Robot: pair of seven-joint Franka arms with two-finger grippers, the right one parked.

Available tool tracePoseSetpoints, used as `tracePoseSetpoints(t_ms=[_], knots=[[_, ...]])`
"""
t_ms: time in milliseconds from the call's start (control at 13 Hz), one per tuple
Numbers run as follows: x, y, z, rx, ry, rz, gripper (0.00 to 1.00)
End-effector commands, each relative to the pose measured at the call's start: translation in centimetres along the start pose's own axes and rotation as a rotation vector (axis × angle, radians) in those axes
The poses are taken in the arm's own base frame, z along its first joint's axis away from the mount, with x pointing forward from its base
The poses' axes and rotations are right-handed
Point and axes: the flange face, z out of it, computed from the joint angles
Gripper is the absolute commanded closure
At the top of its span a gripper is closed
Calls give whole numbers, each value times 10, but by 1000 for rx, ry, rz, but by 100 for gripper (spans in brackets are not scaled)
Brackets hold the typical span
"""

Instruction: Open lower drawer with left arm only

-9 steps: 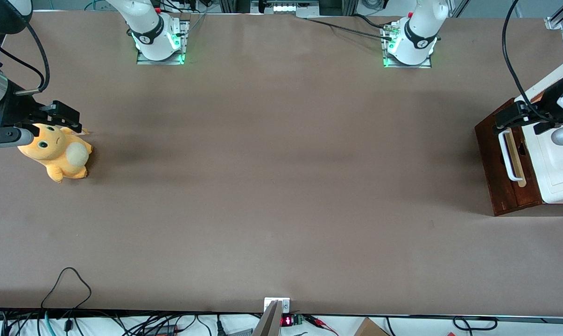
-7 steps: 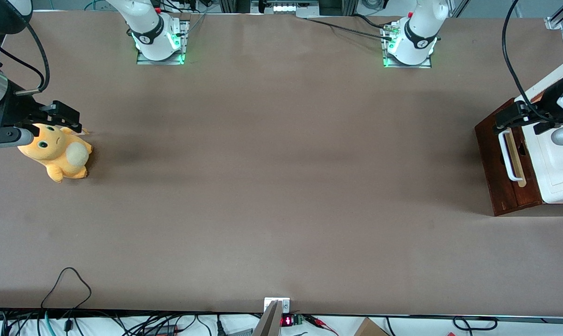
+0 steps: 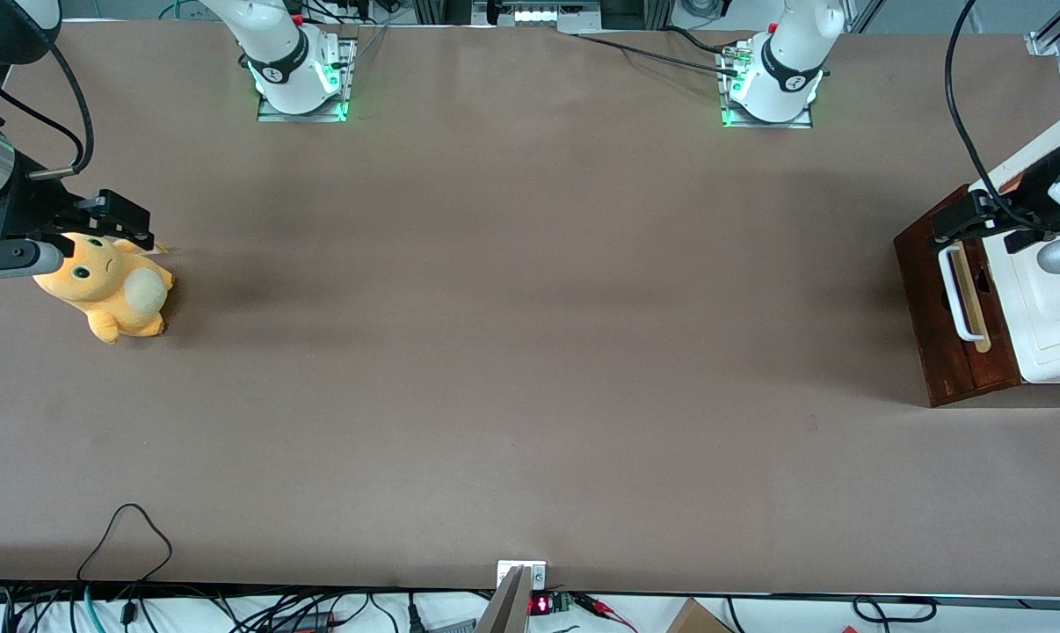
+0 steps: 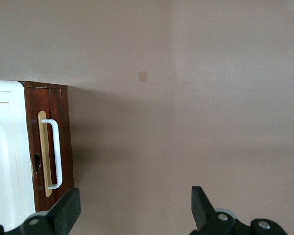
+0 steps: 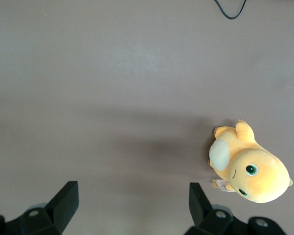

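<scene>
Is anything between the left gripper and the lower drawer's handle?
No. In the left wrist view the open gripper hangs above the table beside the drawer front, and only bare table and the lower drawer front separate it from the white handle.

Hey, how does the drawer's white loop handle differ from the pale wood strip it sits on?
The white loop handle is a thin bar that stands off the drawer front, bent in at both ends; the pale wood strip lies flat against it. The handle is bright white; the strip is tan with rounded ends. Both run lengthwise along the lower drawer. The gripper hangs above the table, fingers open, not touching either.
</scene>
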Motion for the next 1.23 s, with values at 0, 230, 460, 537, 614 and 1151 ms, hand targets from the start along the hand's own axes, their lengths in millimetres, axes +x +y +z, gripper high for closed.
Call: tracePoseSetpoints(t_ms=[0,230,460,537,614,1151], knots=[[-2,1,-7,8,7,-8,0],[-1,5,-4,52,-1,-44,0],[1,1,3,106,-13,-54,0],[2,-1,9,118,-35,-51,0],[3,-3,11,153,-35,-54,0],[13,10,58,390,-145,13,0]])
